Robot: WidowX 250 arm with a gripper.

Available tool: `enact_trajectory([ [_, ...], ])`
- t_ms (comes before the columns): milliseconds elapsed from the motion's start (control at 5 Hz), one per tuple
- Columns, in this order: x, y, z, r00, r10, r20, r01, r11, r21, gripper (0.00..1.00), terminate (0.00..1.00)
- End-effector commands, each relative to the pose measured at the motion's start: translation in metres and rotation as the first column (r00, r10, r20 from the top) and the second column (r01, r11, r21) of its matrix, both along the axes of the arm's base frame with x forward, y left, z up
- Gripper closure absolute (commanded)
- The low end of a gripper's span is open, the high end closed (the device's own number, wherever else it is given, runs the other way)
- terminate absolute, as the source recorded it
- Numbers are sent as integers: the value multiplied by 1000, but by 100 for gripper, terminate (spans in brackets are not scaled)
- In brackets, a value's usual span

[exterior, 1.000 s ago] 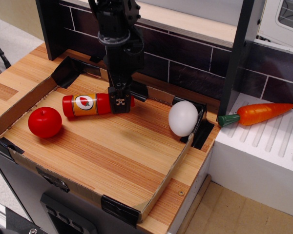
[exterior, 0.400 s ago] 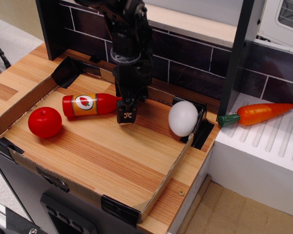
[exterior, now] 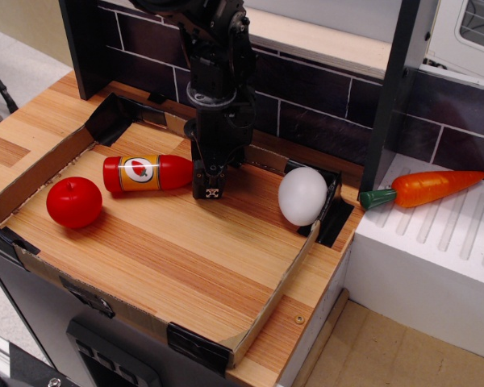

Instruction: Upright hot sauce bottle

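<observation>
Jaws at neck end of lying hot sauce bottle.

Hot sauce bottle lying flat, gripper at neck.

Single black arm enters from the top edge of the frame and reaches steeply downward, wrist roughly vertical with a slight lean. Gripper points straight down, its tip low over the surface or touching it; contact cannot be confirmed from this view. Jaws appear edge-on and close together, with no visible gap, so whether they are parted or closed cannot be determined.
</observation>
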State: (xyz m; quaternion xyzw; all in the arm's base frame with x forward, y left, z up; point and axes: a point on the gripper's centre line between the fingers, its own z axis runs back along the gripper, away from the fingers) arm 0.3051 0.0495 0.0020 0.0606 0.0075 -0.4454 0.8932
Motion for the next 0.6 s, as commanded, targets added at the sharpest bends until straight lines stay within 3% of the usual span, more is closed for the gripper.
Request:
enact_trajectory([
  [0, 12, -11, 24, 991, 11, 133, -11, 1000, -1, 100, 0],
  [400, 1, -18, 58, 977, -4, 212, 46, 979, -197, 100, 0],
])
